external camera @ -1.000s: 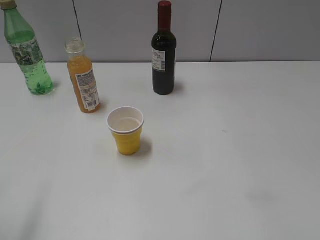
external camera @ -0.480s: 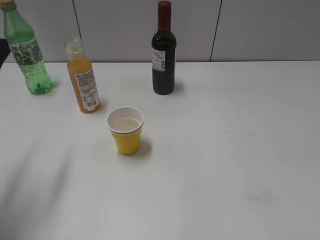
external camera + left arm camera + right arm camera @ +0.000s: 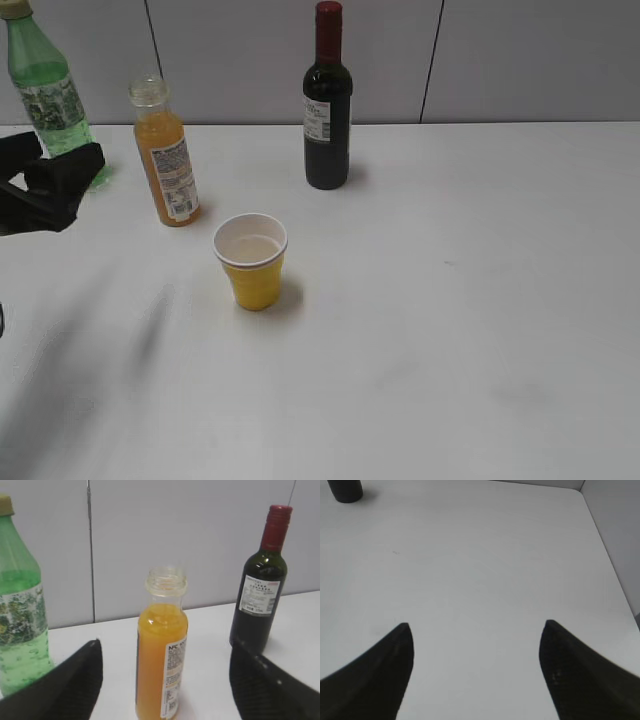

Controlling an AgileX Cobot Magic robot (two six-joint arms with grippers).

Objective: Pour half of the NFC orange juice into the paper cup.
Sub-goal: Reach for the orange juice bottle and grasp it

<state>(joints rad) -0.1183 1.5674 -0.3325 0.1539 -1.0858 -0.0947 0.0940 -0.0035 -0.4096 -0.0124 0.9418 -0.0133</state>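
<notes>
NFC orange juice (image 3: 161,650) stands upright and uncapped near the table's (image 3: 450,330) back-left corner, probably so a side grab goes straight to pouring; paper cup (image 3: 251,261) sits just in front of it, toward mid-table, mouth up. Left gripper (image 3: 50,180) comes in from the left edge with jaws spread wide, bottle framed between them but untouched; right gripper (image 3: 475,672) hangs spread over bare tabletop by the right edge, holding nothing. Count: three bottles (juice, green bottle (image 3: 20,625), wine bottle (image 3: 261,580)), one cup.
</notes>
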